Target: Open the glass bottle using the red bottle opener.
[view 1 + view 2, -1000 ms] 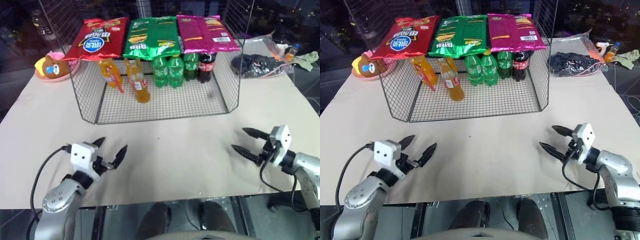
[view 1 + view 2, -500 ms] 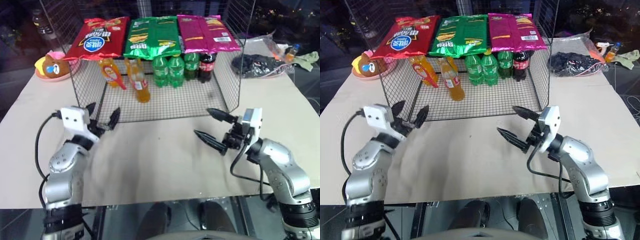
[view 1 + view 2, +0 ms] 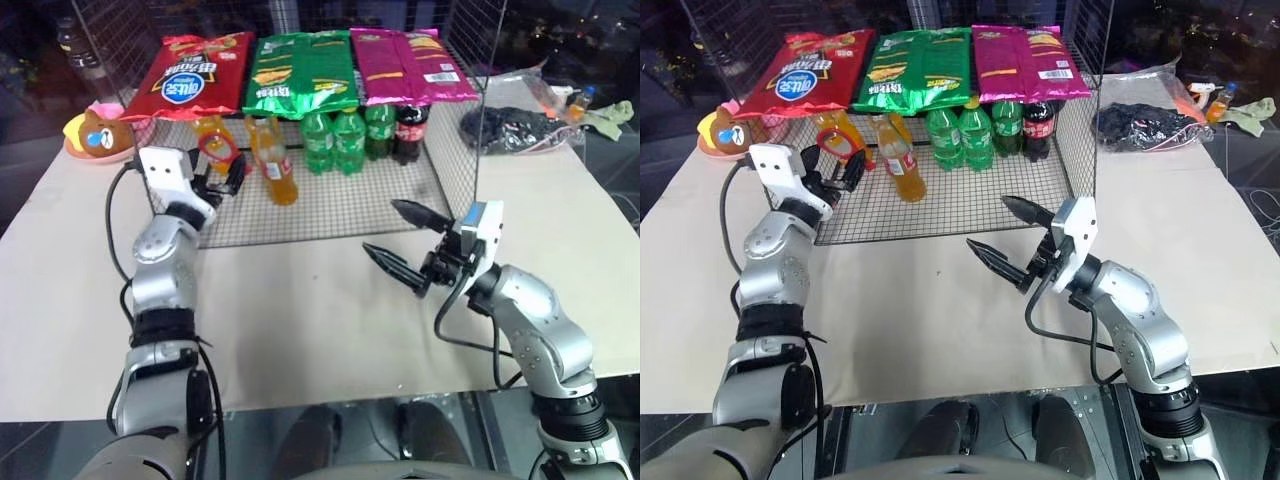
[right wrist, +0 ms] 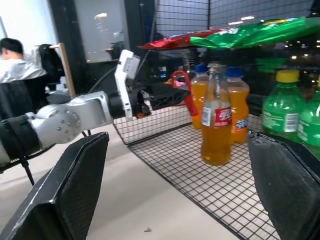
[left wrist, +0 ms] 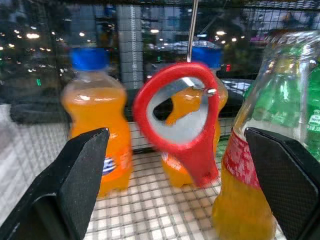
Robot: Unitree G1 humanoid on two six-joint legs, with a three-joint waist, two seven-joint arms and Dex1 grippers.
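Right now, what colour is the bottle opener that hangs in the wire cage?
Red. The red bottle opener shows best in the left wrist view.

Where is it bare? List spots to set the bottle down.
Bare: the table before the cage, left of right gripper; also the cage's right front floor. Crowded: the back row of bottles and the left side, with left gripper, opener and glass bottle.

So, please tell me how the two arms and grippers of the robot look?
Both arms are silver-grey metal with rounded joints and dark bands. Each carries a white box at the wrist and a loose black cable. The left gripper and the right gripper each have two black, pointed fingers.
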